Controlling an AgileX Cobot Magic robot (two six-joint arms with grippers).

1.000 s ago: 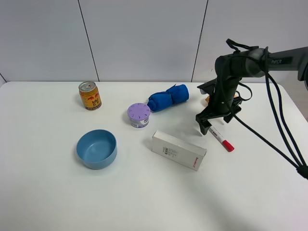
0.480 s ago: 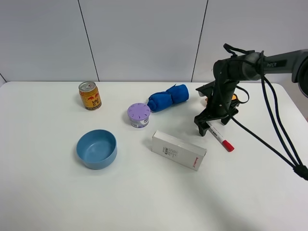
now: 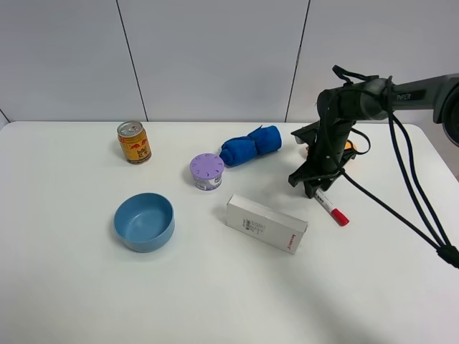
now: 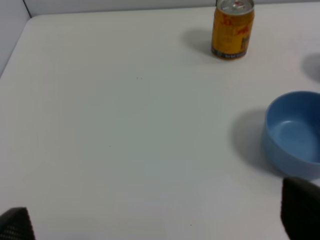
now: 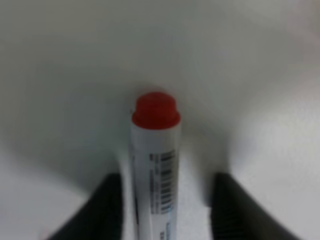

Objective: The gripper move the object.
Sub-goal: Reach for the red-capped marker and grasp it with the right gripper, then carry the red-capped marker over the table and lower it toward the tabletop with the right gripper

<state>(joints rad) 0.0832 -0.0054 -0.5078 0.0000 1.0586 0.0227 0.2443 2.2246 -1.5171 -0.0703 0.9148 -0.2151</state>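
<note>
The marker pen (image 3: 330,206), white with a red cap, lies flat on the white table at the right. My right gripper (image 3: 310,186) is down over its white end. In the right wrist view the marker (image 5: 152,165) lies between the two black fingers (image 5: 107,205) with a gap on each side, and its small red end (image 5: 155,110) pokes out past them. The right gripper (image 5: 166,180) is open around the marker. My left gripper (image 4: 157,215) is open and empty over bare table; only its fingertips (image 4: 300,210) show.
A white box with a red end (image 3: 267,223) lies just left of the marker. A blue bowl (image 3: 144,221), a purple-lidded tub (image 3: 206,172), a rolled blue cloth (image 3: 250,145) and a yellow can (image 3: 134,142) stand further left. Bowl (image 4: 295,132) and can (image 4: 232,28) show in the left wrist view.
My right gripper has come down a little and settled around the marker's white end. The marker and the other things have not moved.
</note>
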